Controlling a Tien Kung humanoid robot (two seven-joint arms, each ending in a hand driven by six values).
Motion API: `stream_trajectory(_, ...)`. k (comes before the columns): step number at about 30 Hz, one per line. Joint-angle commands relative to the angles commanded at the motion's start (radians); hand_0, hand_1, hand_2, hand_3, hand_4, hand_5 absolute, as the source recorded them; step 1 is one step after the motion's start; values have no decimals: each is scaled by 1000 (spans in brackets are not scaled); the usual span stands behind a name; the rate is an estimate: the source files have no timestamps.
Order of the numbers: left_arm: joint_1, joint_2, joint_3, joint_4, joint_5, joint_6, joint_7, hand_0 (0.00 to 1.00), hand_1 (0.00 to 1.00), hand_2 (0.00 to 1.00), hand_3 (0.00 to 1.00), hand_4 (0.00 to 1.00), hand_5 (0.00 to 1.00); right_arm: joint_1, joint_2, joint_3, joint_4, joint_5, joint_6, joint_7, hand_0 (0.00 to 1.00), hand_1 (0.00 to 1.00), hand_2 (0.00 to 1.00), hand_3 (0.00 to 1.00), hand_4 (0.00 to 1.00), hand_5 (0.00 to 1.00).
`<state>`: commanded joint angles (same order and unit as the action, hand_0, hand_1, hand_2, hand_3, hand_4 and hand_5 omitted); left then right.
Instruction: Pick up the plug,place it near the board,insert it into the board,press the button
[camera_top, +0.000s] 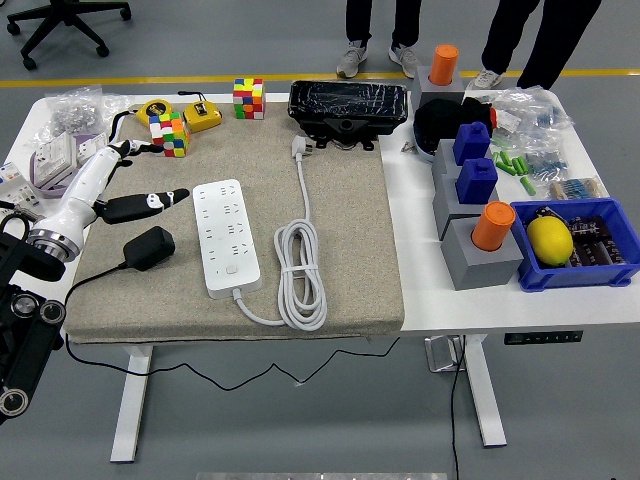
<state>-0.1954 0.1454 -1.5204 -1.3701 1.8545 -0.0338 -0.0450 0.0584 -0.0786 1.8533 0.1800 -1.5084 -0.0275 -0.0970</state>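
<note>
The black plug (148, 247) lies on the beige mat (340, 230), left of the white power board (225, 235); its black cord trails off the mat's left edge. My left hand (152, 174) hovers open behind the plug, apart from it. Its thumb (155, 202) points right toward the board and its other fingers (132, 148) spread near the coloured cube (168, 135). The board's button (231, 268) sits near its front end. Its own white cable (300, 265) lies coiled on its right, ending in a white plug (298, 148).
A second cube (248, 98), a yellow tape measure (203, 116) and a black wrapped box (348, 108) stand at the back. Grey and blue blocks (475, 185) and a blue bin (585, 275) with a lemon fill the right side. Socket parts (70, 155) lie far left. People's legs show behind the table.
</note>
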Motion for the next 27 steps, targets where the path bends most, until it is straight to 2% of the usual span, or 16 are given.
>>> stream_trajectory(1,7,-8,-5,-6,-41,0,-9,998,998,998,998,998,998,-1,1,1,0,-1,0,0,790,713,713,763,998,998)
stream_trajectory(8,46,-57,-37,-5,-307,-34,-39,998,998,998,998,998,998,0,5,8,0,-7,0,1,790,713,713,763,998,998)
stream_trajectory(17,87,-82,-42,34,-682,-98,-50,998,998,998,998,998,998,2,15,21,0,-13,0,5,790,714,714,763,998,998)
stream_trajectory(22,99,-97,-46,40,-813,-118,-54,998,998,998,998,998,998,3,18,25,0,-16,-1,5,790,714,714,762,998,998)
stream_trajectory(27,103,-105,-52,42,-838,-112,-60,998,998,998,997,998,998,6,19,28,0,-18,-1,7,791,715,714,763,998,998)
